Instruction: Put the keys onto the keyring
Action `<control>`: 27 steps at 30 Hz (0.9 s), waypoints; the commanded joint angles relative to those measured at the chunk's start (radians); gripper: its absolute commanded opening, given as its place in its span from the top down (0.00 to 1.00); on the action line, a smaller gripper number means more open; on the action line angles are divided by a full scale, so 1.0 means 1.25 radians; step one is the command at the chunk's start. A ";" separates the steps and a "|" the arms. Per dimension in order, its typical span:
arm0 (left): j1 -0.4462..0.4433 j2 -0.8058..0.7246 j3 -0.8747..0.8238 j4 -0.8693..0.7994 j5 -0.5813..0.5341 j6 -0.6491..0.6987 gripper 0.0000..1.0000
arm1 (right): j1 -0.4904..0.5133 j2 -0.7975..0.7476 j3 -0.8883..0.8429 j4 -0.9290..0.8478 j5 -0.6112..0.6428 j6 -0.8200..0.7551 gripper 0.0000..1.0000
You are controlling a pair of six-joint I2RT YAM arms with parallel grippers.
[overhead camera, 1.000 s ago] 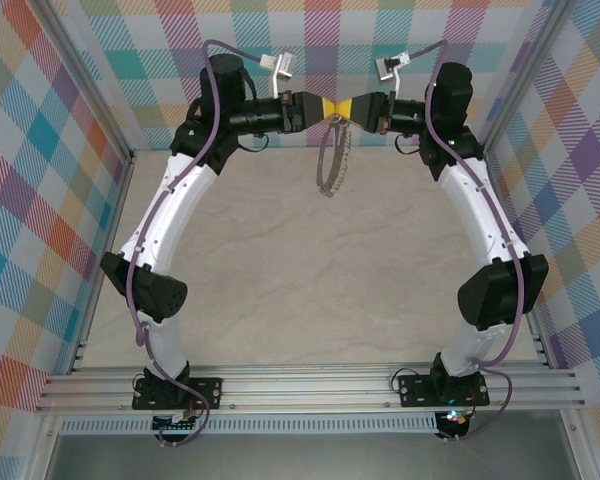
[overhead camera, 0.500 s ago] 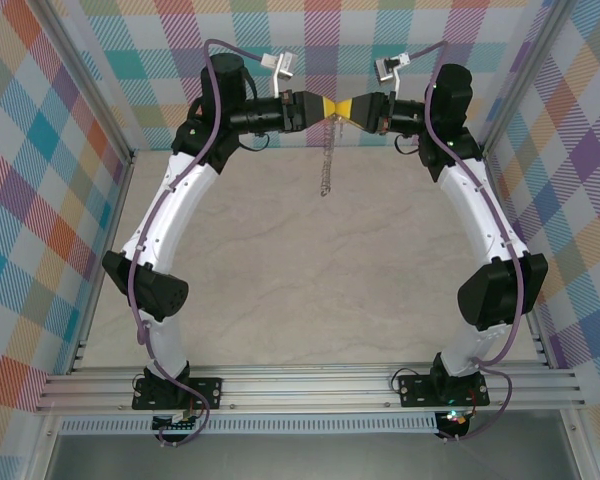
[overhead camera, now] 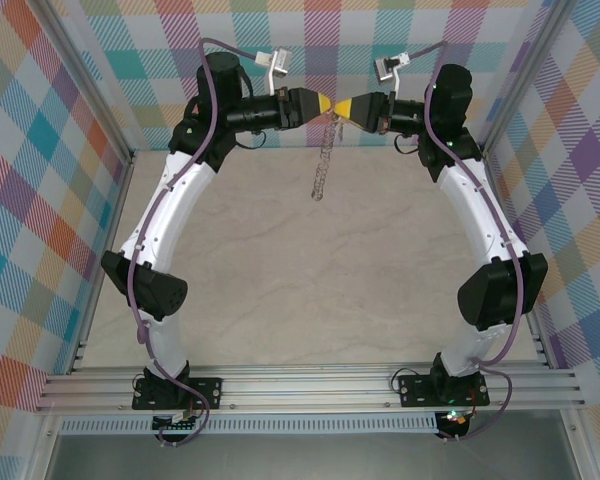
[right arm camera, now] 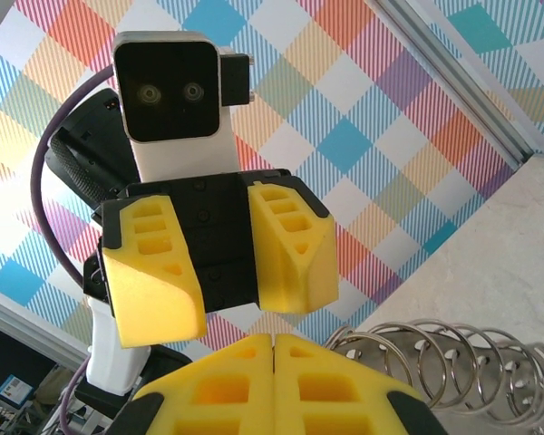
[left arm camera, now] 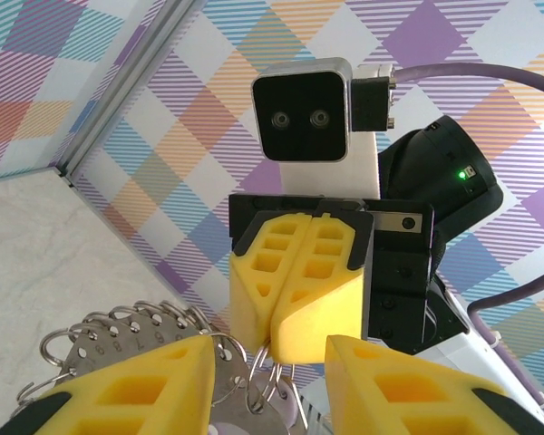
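High over the back of the table, my two grippers meet tip to tip. My right gripper (overhead camera: 342,108) (right arm camera: 274,337) is shut, its fingers (left arm camera: 317,272) pinching thin wire rings of the keyring (overhead camera: 323,160) (left arm camera: 118,340) (right arm camera: 453,362). The keyring is a numbered metal strip with several wire loops, and it dangles edge-on below the tips. My left gripper (overhead camera: 323,103) (left arm camera: 270,344) is open, its fingers (right arm camera: 295,249) standing either side of the pinched rings. A pale lilac bit (left arm camera: 290,412) among the rings looks like the key's head; its shaft is hidden.
The marbled tabletop (overhead camera: 280,270) lies below the hanging ring. Checked cloth walls (overhead camera: 40,200) close in the left, right and back. A metal rail (overhead camera: 300,385) with both arm bases runs along the near edge.
The keyring turned from a visible loop to edge-on and its lower end swung left. The left gripper's tip has tilted and drawn slightly away from the right's.
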 commanded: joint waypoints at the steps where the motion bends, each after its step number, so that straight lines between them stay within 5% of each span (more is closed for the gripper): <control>1: 0.002 0.015 0.020 0.023 0.013 -0.017 0.63 | -0.004 -0.009 -0.002 0.051 -0.009 0.016 1.00; 27: -0.035 0.028 0.020 0.080 0.071 -0.042 0.76 | -0.004 -0.011 -0.023 0.077 0.006 0.035 1.00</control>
